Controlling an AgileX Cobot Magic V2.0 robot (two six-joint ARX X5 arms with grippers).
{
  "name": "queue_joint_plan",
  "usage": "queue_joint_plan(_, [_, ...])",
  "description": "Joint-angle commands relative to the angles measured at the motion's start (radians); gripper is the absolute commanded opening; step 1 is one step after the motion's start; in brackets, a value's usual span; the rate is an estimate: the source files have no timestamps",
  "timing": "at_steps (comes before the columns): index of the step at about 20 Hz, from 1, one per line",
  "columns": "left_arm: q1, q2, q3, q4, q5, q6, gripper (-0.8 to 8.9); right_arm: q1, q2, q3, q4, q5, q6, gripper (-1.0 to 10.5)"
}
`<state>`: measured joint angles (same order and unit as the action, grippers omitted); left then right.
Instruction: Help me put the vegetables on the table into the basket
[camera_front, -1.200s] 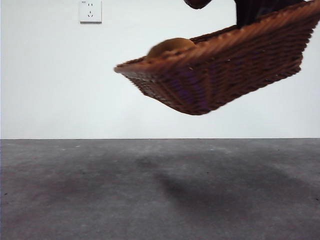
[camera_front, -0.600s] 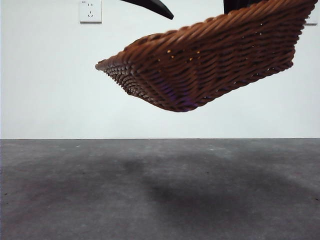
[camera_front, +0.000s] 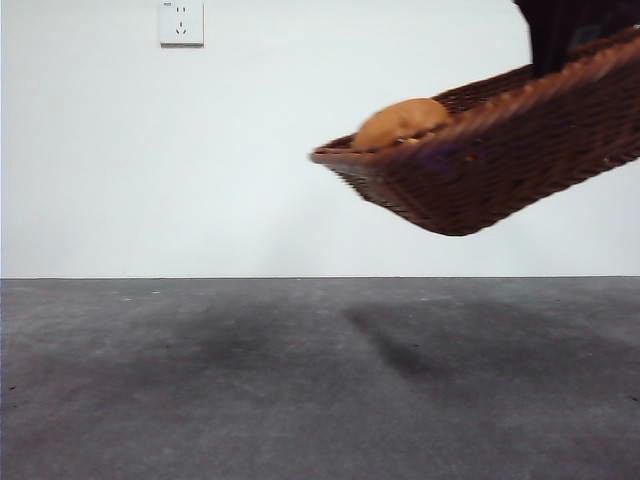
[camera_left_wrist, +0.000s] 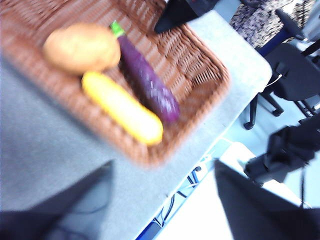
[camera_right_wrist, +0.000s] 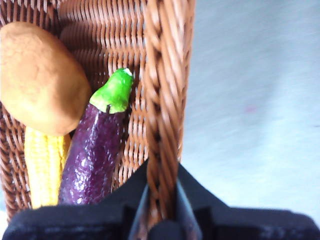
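In the front view the basket (camera_front: 500, 160) hung well above the table (camera_front: 300, 380), carried high at the right side and tilted, its low corner pointing to the left. Half a second earlier it had swung more to the left and showed me mostly its underside; one second earlier it was near the middle with the potato just looking over the rim. Now it had moved to the right, and the potato (camera_front: 400, 122) was again visible above the rim. I judged from this that the basket was swaying in the air, not resting.

My right gripper (camera_right_wrist: 161, 212) was pinching the braided rim of the basket, one jaw on each side of the rim. My left gripper (camera_left_wrist: 162, 200) was spread and held nothing; it hovered apart from the basket and looked down at it.

All three vegetables lay inside the basket: the potato (camera_right_wrist: 40, 80), the eggplant (camera_right_wrist: 95, 150) and the yellow vegetable (camera_right_wrist: 42, 165), close together against one wall. No vegetable was on the visible table, so I judged that the placing was done and only the carrying was left. The tilt could let them roll.

The basket was dark-brown wicker, ribbed, with flared sides and a thick twisted rim. The potato was round, matte, orange-brown. The eggplant was long, glossy, dark purple with a green stem tip. The yellow one was long and ridged, something like corn. The table was flat, grey and slightly mottled.
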<state>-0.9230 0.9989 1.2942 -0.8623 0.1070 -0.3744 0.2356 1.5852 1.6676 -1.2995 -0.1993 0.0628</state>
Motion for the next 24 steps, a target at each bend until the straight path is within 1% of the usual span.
queue_joint_plan(1, [0.000,-0.071,-0.004,-0.009,-0.002,0.048,-0.06,-0.074,0.031,-0.003,0.026,-0.034,-0.045,-0.1])
queue_joint_plan(2, [0.000,-0.109,-0.004,-0.009,-0.003,0.070,-0.06,-0.114,0.061,-0.003,0.036,-0.076,-0.079,-0.1])
queue_joint_plan(3, [0.000,-0.137,-0.004,-0.010,-0.003,0.100,-0.05,-0.142,0.095,-0.003,0.044,-0.112,-0.094,-0.1])
queue_joint_plan(6, [0.000,-0.181,-0.004,-0.045,-0.003,0.185,-0.05,-0.183,0.198,-0.003,0.099,-0.144,-0.101,-0.1])
queue_joint_plan(7, [0.000,-0.191,-0.004,-0.073,-0.004,0.213,-0.05,-0.193,0.238,-0.003,0.127,-0.180,-0.118,-0.1])
queue_joint_plan(9, [0.000,-0.198,-0.004,-0.132,-0.004,0.245,-0.05,-0.207,0.302,-0.003,0.186,-0.253,-0.119,-0.1])
queue_joint_plan(12, [0.000,-0.198,-0.004,-0.221,-0.002,0.243,-0.05,-0.224,0.402,-0.003,0.284,-0.302,-0.120,-0.1])
queue_joint_plan(17, [0.000,-0.207,-0.004,-0.317,-0.003,0.206,-0.05,-0.240,0.542,-0.003,0.348,-0.310,-0.123,-0.1])
queue_joint_plan(19, [0.000,-0.209,-0.004,-0.335,-0.003,0.206,-0.05,-0.243,0.565,-0.003,0.365,-0.310,-0.127,-0.1])
queue_joint_plan(22, [0.000,-0.209,-0.004,-0.333,-0.011,0.217,-0.05,-0.244,0.552,0.011,0.396,-0.310,-0.121,0.1])
queue_joint_plan(23, [0.000,-0.209,-0.004,-0.330,-0.034,0.223,-0.05,-0.244,0.545,0.025,0.401,-0.303,-0.109,1.1])
queue_joint_plan(24, [0.001,-0.209,-0.004,-0.329,-0.058,0.225,-0.05,-0.244,0.543,0.051,0.386,-0.276,-0.085,2.9])
